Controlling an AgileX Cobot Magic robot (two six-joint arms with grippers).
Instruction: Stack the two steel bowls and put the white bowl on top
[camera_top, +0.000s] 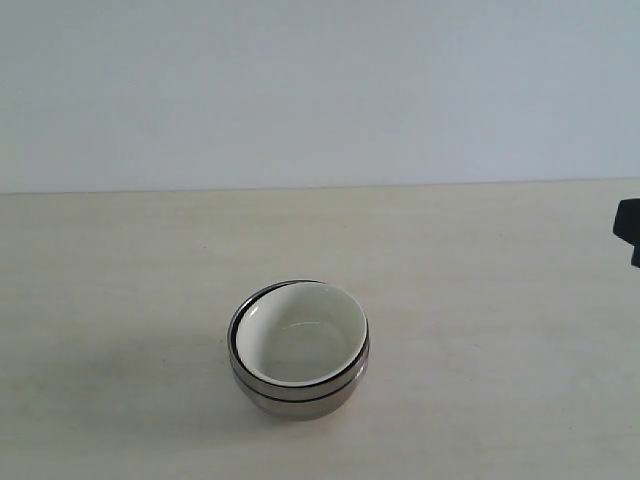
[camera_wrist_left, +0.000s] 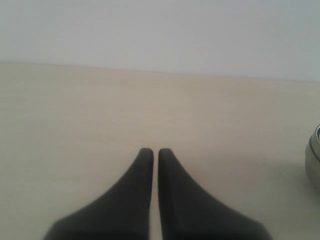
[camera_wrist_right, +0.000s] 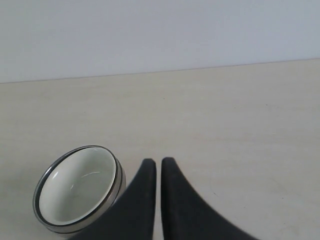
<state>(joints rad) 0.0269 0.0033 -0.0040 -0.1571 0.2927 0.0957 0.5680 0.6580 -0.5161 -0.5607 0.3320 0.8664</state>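
The white bowl sits nested inside the two stacked steel bowls at the front middle of the table. In the right wrist view the white bowl and steel rim lie beside my right gripper, which is shut and empty, apart from the stack. A sliver of steel bowl shows at the edge of the left wrist view, well away from my left gripper, also shut with nothing in it. A dark part of the right arm shows at the exterior view's right edge.
The pale wooden table stretches around the stack, with a plain light wall behind it.
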